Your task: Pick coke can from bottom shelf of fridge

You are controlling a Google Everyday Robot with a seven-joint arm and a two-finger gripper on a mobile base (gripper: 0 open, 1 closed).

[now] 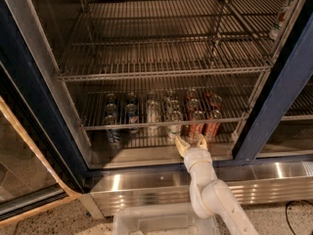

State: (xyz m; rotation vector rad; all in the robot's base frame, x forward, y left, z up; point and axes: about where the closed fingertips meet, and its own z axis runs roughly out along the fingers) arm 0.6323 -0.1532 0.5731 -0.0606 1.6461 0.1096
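Fingers (180, 146) of the gripper (190, 143) spread and empty at the fridge (274, 106) threshold, just short of the coke can (196, 129) upright on the bottom shelf (139, 154); judged light, thin-walled, perhaps cold-slick, so pinch mid-body across the diameter.

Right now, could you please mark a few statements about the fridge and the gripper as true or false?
1. The gripper is open, just in front of a coke can. True.
2. The gripper holds a can. False: nothing sits between its fingers, and the cans stand behind it.
3. The blue cans stand left of the red ones. True.
4. The cans stand on top of a wire rack. False: they stand on the bottom shelf, beneath the lowest wire rack.
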